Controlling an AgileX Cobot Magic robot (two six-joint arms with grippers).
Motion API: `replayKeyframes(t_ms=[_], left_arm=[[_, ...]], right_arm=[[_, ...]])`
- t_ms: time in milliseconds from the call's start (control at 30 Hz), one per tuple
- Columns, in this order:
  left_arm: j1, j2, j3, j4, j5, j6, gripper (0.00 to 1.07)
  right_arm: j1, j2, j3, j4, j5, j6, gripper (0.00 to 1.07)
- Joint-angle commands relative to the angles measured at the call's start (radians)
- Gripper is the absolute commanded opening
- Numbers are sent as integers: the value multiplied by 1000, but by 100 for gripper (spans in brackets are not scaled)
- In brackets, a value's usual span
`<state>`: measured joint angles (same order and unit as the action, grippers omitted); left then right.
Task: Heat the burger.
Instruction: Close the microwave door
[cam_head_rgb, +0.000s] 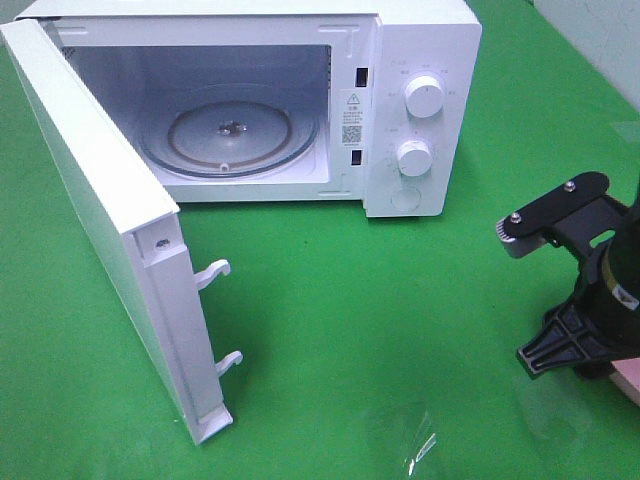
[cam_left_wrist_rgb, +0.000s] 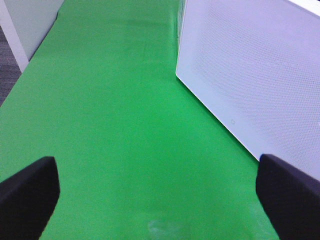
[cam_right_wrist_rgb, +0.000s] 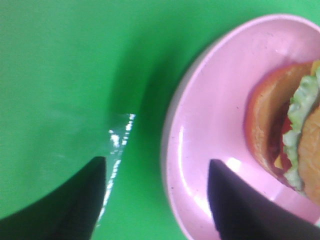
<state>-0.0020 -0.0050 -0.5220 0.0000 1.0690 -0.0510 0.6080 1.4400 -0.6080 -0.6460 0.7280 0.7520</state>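
Note:
The burger (cam_right_wrist_rgb: 292, 125) lies on its side on a pink dish (cam_right_wrist_rgb: 210, 110); its golden bun, green lettuce and red filling show in the right wrist view, cut off by the frame edge. My right gripper (cam_right_wrist_rgb: 157, 167) is open, with one finger (cam_right_wrist_rgb: 240, 205) over the dish's inside and the other (cam_right_wrist_rgb: 82, 200) over the green cloth, so the dish rim lies between them. In the exterior high view my right arm (cam_head_rgb: 590, 300) covers the burger, and only a sliver of the dish (cam_head_rgb: 632, 385) shows. The left gripper (cam_left_wrist_rgb: 157, 200) is open wide over bare cloth.
A white microwave (cam_head_rgb: 420, 60) stands at the back with its door (cam_head_rgb: 110, 240) swung wide open toward the front left and a glass turntable (cam_head_rgb: 230, 135) inside. The door's mesh panel (cam_left_wrist_rgb: 260, 75) is close to my left gripper. A shiny bit of film (cam_head_rgb: 422, 448) lies on the green cloth.

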Motion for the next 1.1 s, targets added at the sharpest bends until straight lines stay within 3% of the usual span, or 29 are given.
replayKeyframes(t_ms=[33,133,167,400,967,1100], left_arm=[[3,-16,3,0,2,4,100],[3,-16,3,0,2,4,100],[3,-16,3,0,2,4,100],[3,-16,3,0,2,4,100],[3,-16,3,0,2,4,100],[3,-16,3,0,2,4,100]], right_arm=[[-3,-100,-3,95,-12,-134,76],[-3,-162,-3,153,-7,-185,82],[-3,-223,-5,227,31,-219,84],[1,-424,-8,407,133,-399,83],[1,-774,-6,411,204,-456,79],[-42,-842,15,416,196,-456,79]])
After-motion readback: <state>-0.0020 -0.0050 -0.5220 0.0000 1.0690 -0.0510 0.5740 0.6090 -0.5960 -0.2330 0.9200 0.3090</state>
